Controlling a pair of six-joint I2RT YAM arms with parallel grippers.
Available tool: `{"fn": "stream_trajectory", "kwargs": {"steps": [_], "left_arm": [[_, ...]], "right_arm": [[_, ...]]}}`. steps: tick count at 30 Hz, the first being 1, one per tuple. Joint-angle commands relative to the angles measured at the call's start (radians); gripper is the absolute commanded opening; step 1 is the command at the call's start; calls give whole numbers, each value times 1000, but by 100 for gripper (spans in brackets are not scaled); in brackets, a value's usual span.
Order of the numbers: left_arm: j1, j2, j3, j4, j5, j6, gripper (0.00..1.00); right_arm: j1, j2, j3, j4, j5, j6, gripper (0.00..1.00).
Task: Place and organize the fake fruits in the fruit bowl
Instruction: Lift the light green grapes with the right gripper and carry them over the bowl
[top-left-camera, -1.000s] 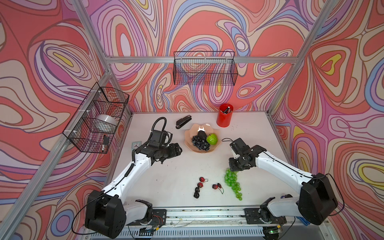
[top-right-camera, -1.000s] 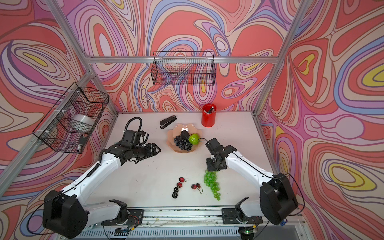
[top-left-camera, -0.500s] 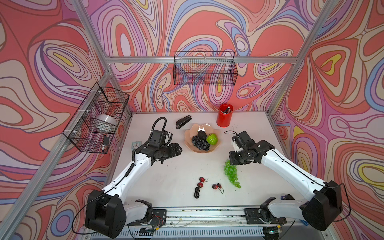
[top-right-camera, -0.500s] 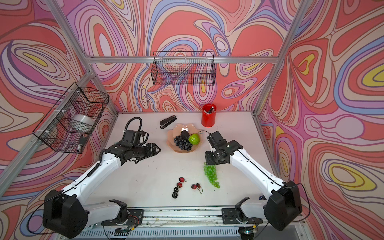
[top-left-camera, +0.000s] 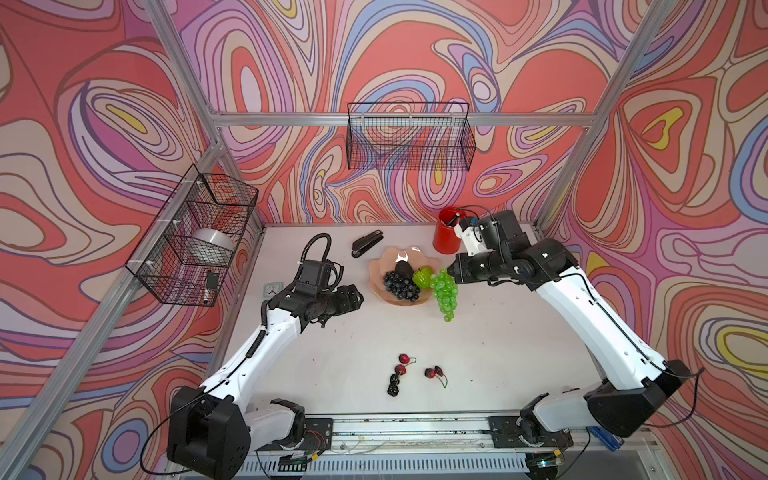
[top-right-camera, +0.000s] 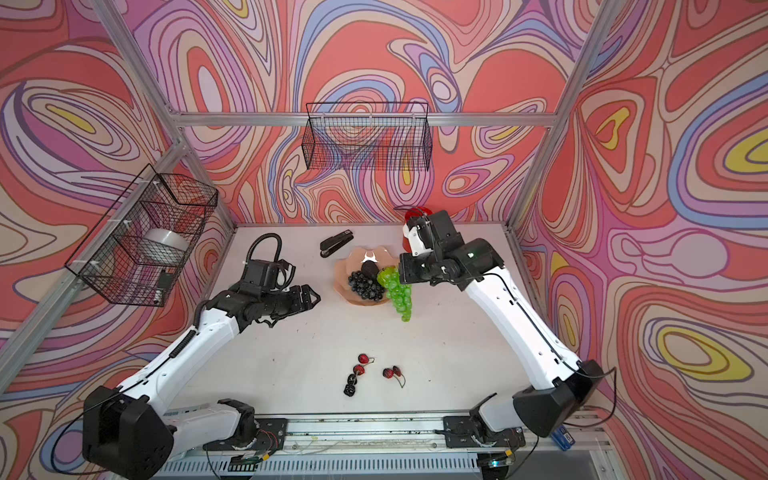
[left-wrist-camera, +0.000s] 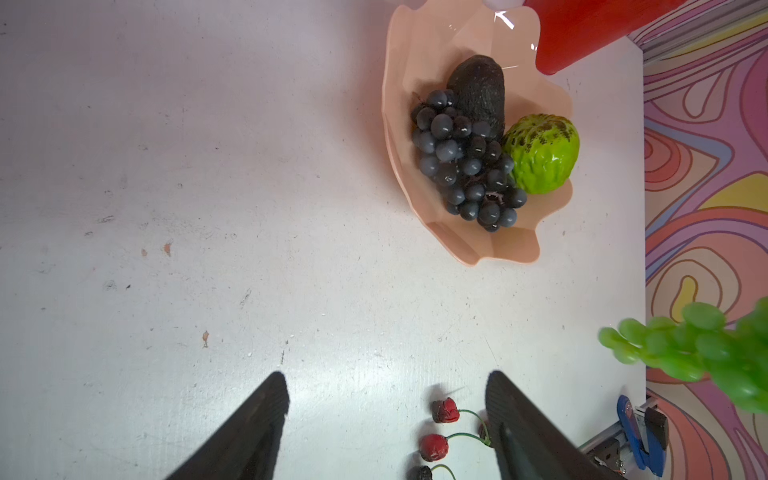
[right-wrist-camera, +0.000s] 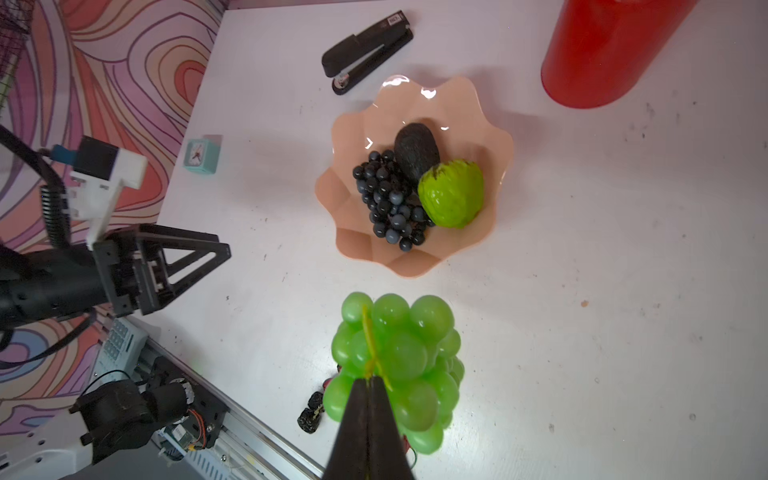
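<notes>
The peach-pink fruit bowl (top-left-camera: 379, 272) (right-wrist-camera: 361, 245) holds a dark purple grape bunch (top-left-camera: 401, 284), a dark avocado (right-wrist-camera: 415, 149) and a lime-green round fruit (top-left-camera: 423, 276). My right gripper (top-left-camera: 455, 274) (right-wrist-camera: 369, 380) is shut on the stem of the green grape bunch (top-left-camera: 444, 289) (right-wrist-camera: 399, 353). The bunch hangs in the air by the bowl's right rim. My left gripper (top-left-camera: 355, 297) (left-wrist-camera: 386, 378) hovers open and empty left of the bowl. Red cherries (top-left-camera: 403, 363) and blackberries (top-left-camera: 392, 384) lie on the table near the front.
A red cup (top-left-camera: 446, 230) stands just behind the right gripper. A black stapler (top-left-camera: 368, 242) lies behind the bowl, and a small teal clock (top-left-camera: 273, 289) sits by the left wall. Wire baskets hang on the back wall (top-left-camera: 409, 141) and the left wall (top-left-camera: 195, 237).
My right gripper has lifted the green grape bunch off the front of the table and carried it back to the bowl's right rim. The left arm has not moved.
</notes>
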Motion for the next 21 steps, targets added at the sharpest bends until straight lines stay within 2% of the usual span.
{"fn": "stream_trajectory", "kwargs": {"steps": [1,4,12,21], "left_arm": [[5,-33,4,-10,-25,-9,78],[5,-48,4,-23,-34,-6,78],[4,-104,19,-87,-90,23,79],[7,-155,-17,-78,-62,-23,79]], "right_arm": [[9,86,134,10,-67,-64,0],[27,165,222,51,-91,-77,0],[51,348,323,195,-151,-89,0],[71,512,401,283,-201,-74,0]]}}
